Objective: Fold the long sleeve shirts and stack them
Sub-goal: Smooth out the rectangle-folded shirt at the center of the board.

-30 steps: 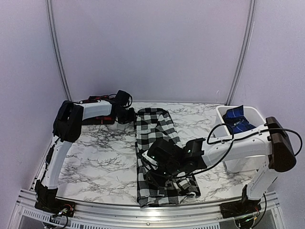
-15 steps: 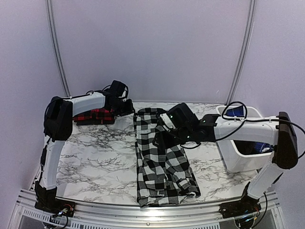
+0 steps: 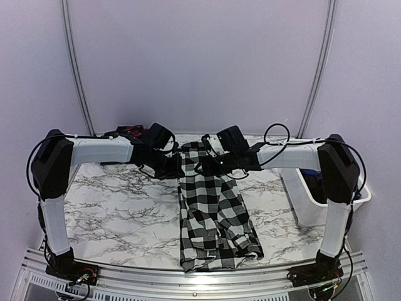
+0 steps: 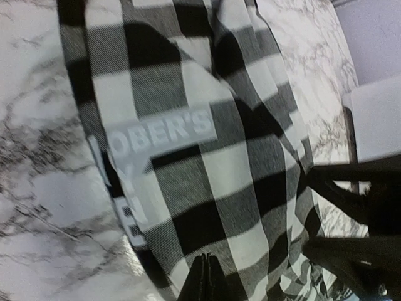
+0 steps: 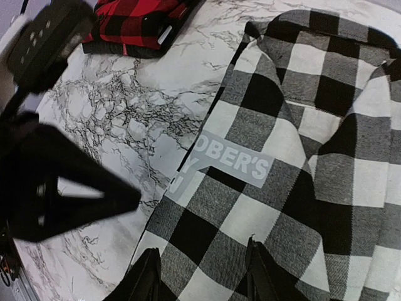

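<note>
While the left gripper (image 4: 202,279) is pinched closed, the right gripper (image 5: 202,274) gapes, both at the 12 o'clock end of the black-and-white shirt (image 3: 213,207).

Left fingers press together, tips low over the shirt's 9 o'clock edge; no cloth is caught between them. Right fingers stand apart above the checks, clasping nothing. The shirt lies as a long strip from 12 to 6 o'clock down the middle of the marble table (image 3: 119,207), white letters (image 5: 235,164) showing. The red-and-black shirt (image 5: 135,19) sits folded at 10 o'clock, and a white bin (image 3: 301,204) stands at 3 o'clock.
</note>
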`<state>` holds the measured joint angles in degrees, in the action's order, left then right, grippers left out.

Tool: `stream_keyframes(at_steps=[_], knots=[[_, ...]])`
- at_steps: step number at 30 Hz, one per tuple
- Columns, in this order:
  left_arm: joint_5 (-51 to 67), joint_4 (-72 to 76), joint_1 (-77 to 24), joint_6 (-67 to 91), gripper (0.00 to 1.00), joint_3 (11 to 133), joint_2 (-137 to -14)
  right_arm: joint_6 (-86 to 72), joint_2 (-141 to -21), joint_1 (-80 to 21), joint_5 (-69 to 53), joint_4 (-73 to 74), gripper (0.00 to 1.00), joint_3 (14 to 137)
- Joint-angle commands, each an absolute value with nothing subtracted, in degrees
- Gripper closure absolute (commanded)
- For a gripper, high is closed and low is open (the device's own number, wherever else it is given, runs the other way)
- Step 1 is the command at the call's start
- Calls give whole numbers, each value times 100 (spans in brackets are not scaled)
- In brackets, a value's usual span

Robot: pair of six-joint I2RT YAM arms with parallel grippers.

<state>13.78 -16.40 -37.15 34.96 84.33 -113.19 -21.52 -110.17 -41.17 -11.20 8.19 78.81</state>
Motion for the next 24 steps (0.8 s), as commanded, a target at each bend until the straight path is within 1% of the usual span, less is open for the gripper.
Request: stream_keyframes(at_steps=[1,7,14,20,24], knots=[[1936,-804,-4126,4038,99,7692,-11012,-2138,-11464,-3876,-1760,331,59,8155],[2071,-214,-4417,4339,100,6885,-10864,-2214,-11957,-3533,-2009,171,61,8093],[2023,-202,-4607,4399,100,6270,-10802,-2263,-12234,-3388,-1971,143,62,8082],[2020,-231,-4622,4329,100,6232,-10784,-2298,-12272,-3375,-1883,262,63,8158],[1995,-349,-4676,4271,100,6249,-10533,-2191,-12182,-3365,-1767,445,63,8215]])
